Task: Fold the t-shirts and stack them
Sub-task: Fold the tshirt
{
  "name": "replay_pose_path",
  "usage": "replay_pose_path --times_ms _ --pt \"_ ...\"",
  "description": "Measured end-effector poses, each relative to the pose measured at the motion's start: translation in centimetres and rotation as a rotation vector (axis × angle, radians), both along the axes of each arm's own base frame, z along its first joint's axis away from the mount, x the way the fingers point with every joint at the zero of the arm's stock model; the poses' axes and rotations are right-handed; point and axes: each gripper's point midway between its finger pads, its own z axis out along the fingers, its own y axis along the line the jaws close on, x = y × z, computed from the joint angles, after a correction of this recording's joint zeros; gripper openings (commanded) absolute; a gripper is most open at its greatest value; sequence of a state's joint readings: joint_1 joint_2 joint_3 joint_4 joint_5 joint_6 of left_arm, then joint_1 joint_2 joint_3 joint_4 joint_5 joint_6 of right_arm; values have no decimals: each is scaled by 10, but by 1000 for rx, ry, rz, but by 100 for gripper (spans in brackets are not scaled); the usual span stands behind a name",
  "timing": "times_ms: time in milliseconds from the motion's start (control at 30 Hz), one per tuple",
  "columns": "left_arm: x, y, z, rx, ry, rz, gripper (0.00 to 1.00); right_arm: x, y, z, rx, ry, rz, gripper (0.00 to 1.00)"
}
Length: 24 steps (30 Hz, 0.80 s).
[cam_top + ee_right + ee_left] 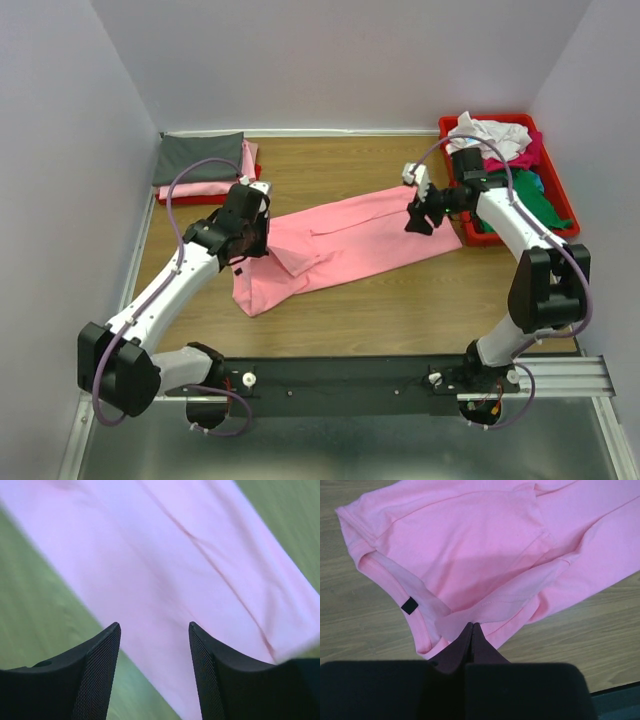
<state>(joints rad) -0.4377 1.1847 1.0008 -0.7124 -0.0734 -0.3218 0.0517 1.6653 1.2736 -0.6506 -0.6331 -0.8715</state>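
The light pink t-shirt (340, 240) lies stretched across the middle of the wooden table, partly folded lengthwise. My left gripper (250, 232) is at its left end. In the left wrist view the jaws (471, 626) are shut on a fold of the pink t-shirt (470, 545) near the neck, with the dark neck tag (409, 605) just to the left. My right gripper (422, 212) hovers over the shirt's right end. In the right wrist view it (155, 626) is open and empty above the pink cloth (175, 555).
A red tray (562, 195) at the back right holds loose white (495, 135), magenta and green (535, 200) tees. At the back left a folded dark grey tee (198, 158) lies on a folded pink one over another red tray (190, 199). Walls close off both sides.
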Motion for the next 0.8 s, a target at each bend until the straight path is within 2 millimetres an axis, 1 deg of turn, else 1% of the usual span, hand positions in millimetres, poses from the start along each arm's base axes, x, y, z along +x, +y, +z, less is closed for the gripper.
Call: replay_pose_path --times_ms 33,67,100,167,233,300,500,600,733,767,800 --pt "2 -1 0 0 0 -2 0 -13 18 3 27 -2 76 64" --pt "4 -3 -2 0 2 -7 0 -31 42 5 59 5 170 64" --pt "5 -3 -4 2 7 -10 0 -39 54 6 74 9 217 64" --pt "7 -4 -9 9 19 -13 0 -60 89 10 121 22 333 64" --pt "9 -5 -14 17 29 -17 0 -70 104 10 142 38 380 64" --pt "10 -6 -16 21 31 -20 0 -74 108 10 149 48 392 64" --pt "17 -6 -23 31 40 -18 0 -75 109 9 145 58 386 65" --pt "20 -5 -29 41 52 -13 0 -79 115 7 142 61 401 65" --pt "30 -4 -37 60 65 -9 0 -84 119 2 137 74 411 65" --pt "34 -5 -38 63 65 -10 1 -86 119 0 136 78 411 65" --pt "37 -5 -39 65 66 -9 6 -88 119 -2 132 84 412 65"
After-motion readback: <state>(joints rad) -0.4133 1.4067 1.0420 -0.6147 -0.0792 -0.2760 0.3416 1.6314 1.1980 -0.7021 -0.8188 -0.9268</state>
